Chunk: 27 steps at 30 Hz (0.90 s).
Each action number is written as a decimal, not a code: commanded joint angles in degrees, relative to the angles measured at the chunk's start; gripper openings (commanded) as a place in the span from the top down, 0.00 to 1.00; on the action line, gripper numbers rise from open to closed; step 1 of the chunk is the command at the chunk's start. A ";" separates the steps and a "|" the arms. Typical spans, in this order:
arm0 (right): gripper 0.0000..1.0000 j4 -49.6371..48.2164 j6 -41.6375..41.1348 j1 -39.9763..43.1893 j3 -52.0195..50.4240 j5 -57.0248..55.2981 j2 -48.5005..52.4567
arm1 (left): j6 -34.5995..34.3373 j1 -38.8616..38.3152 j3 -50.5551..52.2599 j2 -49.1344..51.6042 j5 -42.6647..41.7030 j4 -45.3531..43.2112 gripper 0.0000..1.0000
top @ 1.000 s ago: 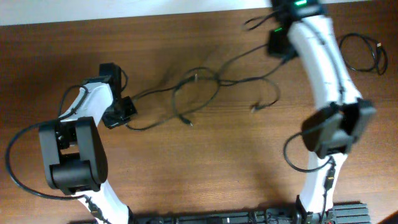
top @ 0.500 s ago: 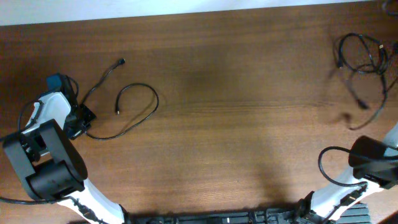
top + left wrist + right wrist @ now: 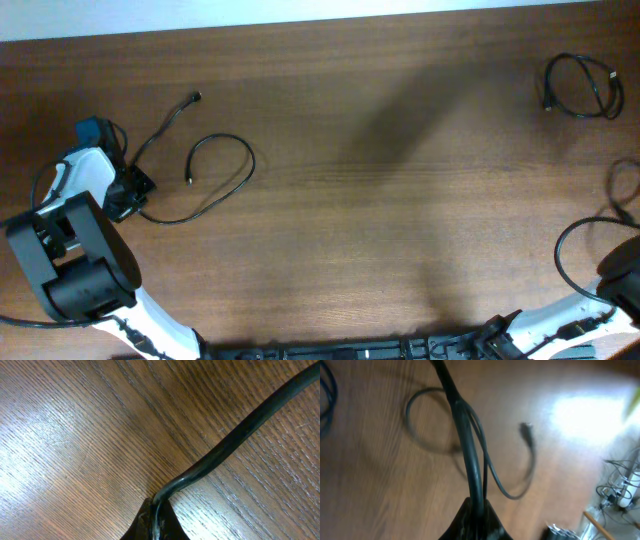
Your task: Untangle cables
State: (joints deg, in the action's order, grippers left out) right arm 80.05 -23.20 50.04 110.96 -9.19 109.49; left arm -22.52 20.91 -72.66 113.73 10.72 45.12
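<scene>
One thin black cable (image 3: pixel 247 160) lies in an open loop on the left of the wooden table, with a plug end (image 3: pixel 195 98) farther back. My left gripper (image 3: pixel 130 190) is at the loop's left end. In the left wrist view it (image 3: pixel 157 521) is shut on this cable (image 3: pixel 235 435), low over the wood. My right gripper (image 3: pixel 475 510) is shut on a second black cable (image 3: pixel 465 440), which hangs in loops with a plug end (image 3: pixel 526 430); the view is blurred. In the overhead view the right gripper is out of frame at the right edge.
A third black cable (image 3: pixel 580 85) lies coiled at the far right corner. A thin black loop (image 3: pixel 622 190) shows at the right edge. The right arm's base (image 3: pixel 620 275) is at the bottom right, the left arm's base (image 3: pixel 238 353) at the bottom left.
The arms have pulled apart and the tangle in the middle has separated into two cables. In the last half second the right arm carried its cable off the right edge; the left arm held still.
</scene>
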 commanded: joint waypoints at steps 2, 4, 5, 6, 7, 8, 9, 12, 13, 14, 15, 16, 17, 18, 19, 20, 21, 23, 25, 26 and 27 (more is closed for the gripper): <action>0.96 -11.06 0.46 -3.17 -14.73 2.78 -0.28 | -0.13 -0.90 2.34 4.24 -8.44 -0.79 1.00; 0.46 -13.88 0.46 -3.19 -17.31 2.78 -0.28 | 1.14 -0.90 2.34 4.24 -9.46 -0.72 1.00; 0.14 -14.05 0.46 -3.02 -16.79 2.58 -0.28 | 4.79 -0.90 2.34 4.24 -12.17 -1.40 1.00; 0.01 -12.52 0.46 -2.36 -14.51 2.32 -0.39 | 10.43 -0.90 2.34 4.22 -17.59 -2.47 1.00; 0.00 -11.06 0.48 -1.92 -12.28 2.32 -0.59 | 12.79 -0.90 2.34 4.22 -20.48 -3.02 1.00; 0.00 -8.98 0.46 -1.49 -9.46 2.32 -0.76 | 13.94 -0.90 2.34 4.22 -22.71 -3.54 1.00; 0.01 -7.17 0.48 -1.36 -6.75 2.34 -1.11 | 14.69 -0.90 2.34 4.22 -24.50 -4.02 1.00; 0.01 -2.36 0.48 -2.05 0.87 2.43 -2.84 | 15.61 -1.14 2.32 4.22 -28.41 -5.29 1.00; 0.01 -1.51 0.48 -2.38 2.38 2.75 -3.61 | 15.80 -1.22 2.23 4.22 -29.42 -5.64 1.00; 0.01 -0.94 0.48 -2.89 3.56 3.21 -4.50 | 15.82 -1.29 2.16 4.22 -30.01 -5.73 1.00; 0.01 -0.96 0.50 -3.67 4.11 3.91 -5.38 | 16.39 -1.44 1.90 4.22 -31.76 -5.75 1.00; 0.01 -1.20 0.55 -5.11 4.31 5.20 -6.67 | 18.75 -1.77 1.42 4.22 -35.89 -5.73 1.00; 0.01 -1.18 1.95 -6.56 4.31 7.69 -7.39 | 21.42 -2.34 0.61 4.20 -41.97 -5.66 1.00; 0.01 -0.98 4.13 -8.41 4.31 12.39 -7.69 | 22.18 -3.17 -0.48 4.15 -47.23 -5.68 1.00; 0.01 -0.39 7.72 -11.96 4.15 20.33 -7.72 | 22.16 -4.28 -1.77 4.11 -51.65 -5.68 1.00; 0.01 -0.33 9.60 -14.86 3.67 24.20 -7.72 | 22.14 -5.53 -2.82 4.11 -55.25 -5.68 1.00; 0.01 -0.33 9.70 -19.98 3.26 25.27 -7.72 | 22.12 -8.02 -4.17 4.11 -59.28 -5.70 1.00; 0.01 -1.33 9.70 -27.15 2.91 25.05 -7.69 | 21.94 -12.48 -5.60 4.11 -59.71 -5.70 1.00; 0.01 -3.65 9.68 -36.33 2.82 25.03 -7.50 | 21.92 -17.94 -6.19 4.11 -52.26 -5.68 1.00; 0.02 -4.63 9.64 -39.60 2.82 24.90 -7.21 | 21.90 -19.65 -6.25 4.11 -48.89 -5.64 1.00; 0.01 -5.20 9.16 -44.02 2.82 24.92 -6.51 | 21.90 -22.56 -6.29 3.96 -45.35 -5.27 1.00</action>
State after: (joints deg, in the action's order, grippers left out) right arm 75.55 -14.46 12.84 114.15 14.57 102.48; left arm -2.02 3.01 -78.19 117.62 -41.63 39.38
